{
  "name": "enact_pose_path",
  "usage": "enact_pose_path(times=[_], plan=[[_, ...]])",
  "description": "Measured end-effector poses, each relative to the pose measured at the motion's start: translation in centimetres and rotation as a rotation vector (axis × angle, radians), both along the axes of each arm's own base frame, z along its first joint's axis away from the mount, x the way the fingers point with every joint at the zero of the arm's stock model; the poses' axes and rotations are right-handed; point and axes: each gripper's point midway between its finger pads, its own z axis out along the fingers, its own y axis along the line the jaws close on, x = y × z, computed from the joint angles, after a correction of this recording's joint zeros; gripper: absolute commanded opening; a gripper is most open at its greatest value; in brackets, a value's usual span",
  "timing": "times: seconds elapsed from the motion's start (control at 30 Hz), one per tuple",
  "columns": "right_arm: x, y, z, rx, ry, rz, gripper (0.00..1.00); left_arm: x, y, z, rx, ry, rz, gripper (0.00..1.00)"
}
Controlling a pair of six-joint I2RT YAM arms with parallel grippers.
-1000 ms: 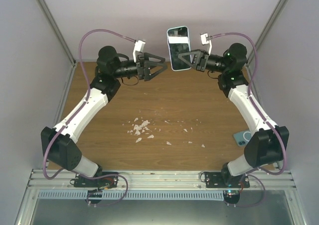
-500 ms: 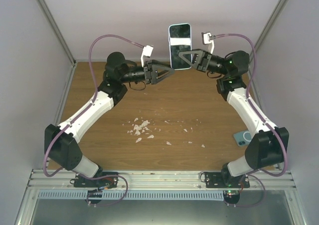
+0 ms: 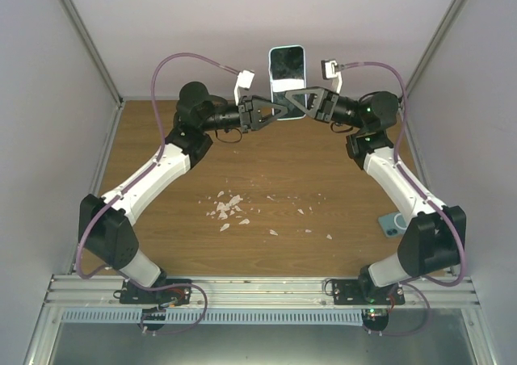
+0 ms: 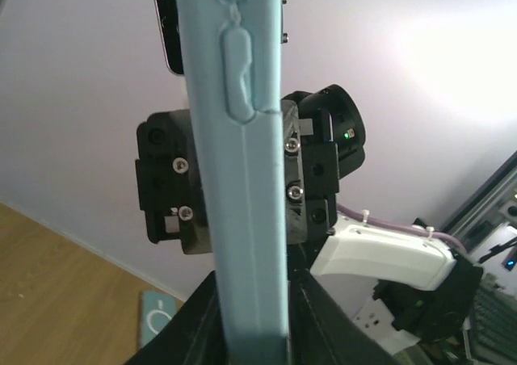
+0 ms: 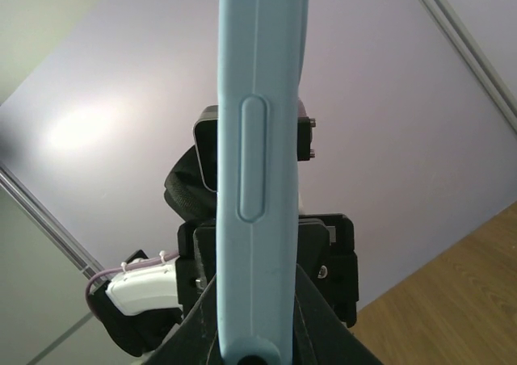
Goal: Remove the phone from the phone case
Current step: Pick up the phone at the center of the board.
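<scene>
Overhead and wrist views, both of my arms raised at the far edge of the table (image 3: 266, 163).

(a) One phone (image 3: 287, 65), dark screen toward the overhead camera, sits inside one light-blue phone case (image 4: 242, 220). The case's rim frames the screen on all sides. The pair stands on end in the air in front of the back wall (image 3: 242, 26), clear of the tabletop.

(b) My left gripper (image 3: 275, 112) reaches in from the left. Its two fingers (image 4: 198, 329) are drawn in narrow and are closing on both faces of the case near its lower end. This edge of the case carries two raised button covers (image 4: 241, 70).

(c) My right gripper (image 3: 291, 106) reaches in from the right and pinches the same lower end, one finger (image 5: 319, 320) on each face. The edge seen here shows one long raised button cover (image 5: 252, 159). The two grippers meet almost tip to tip over the lower part of the screen.

(d) On the table lie one other light-blue item (image 3: 393, 222), beside my right arm's elbow, and a loose scatter of white scraps (image 3: 228, 207) near the middle, too small to count exactly.
</scene>
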Motion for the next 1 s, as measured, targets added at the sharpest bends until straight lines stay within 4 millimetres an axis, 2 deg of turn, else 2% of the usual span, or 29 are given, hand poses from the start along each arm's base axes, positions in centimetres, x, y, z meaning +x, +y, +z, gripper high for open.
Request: enact_pose_path(times=[0.17,0.33,0.4,0.53,0.73,1.0], plan=[[-0.2,0.0,0.1,0.001,-0.027,-0.003,0.16,0.2,0.0,-0.3,0.005,0.010,0.003,0.00],[-0.2,0.0,0.0,-0.011,-0.049,-0.009,0.44,0.0,-0.1,-1.0,0.031,-0.011,-0.013,0.00],[-0.4,0.0,-0.1,-0.023,-0.070,-0.013,0.49,-0.1,0.0,-1.6,0.049,-0.015,-0.024,0.00],[-0.7,0.1,-0.7,-0.075,-0.102,-0.009,0.50,-0.8,0.4,-3.0,0.099,-0.035,-0.059,0.00],[-0.8,0.4,-1.9,-0.188,-0.171,0.002,0.50,-2.8,1.5,-5.1,0.190,-0.087,-0.129,0.00],[-2.7,0.2,-4.2,-0.296,-0.230,0.052,0.44,-4.5,2.9,-7.0,0.246,-0.119,-0.169,0.00]])
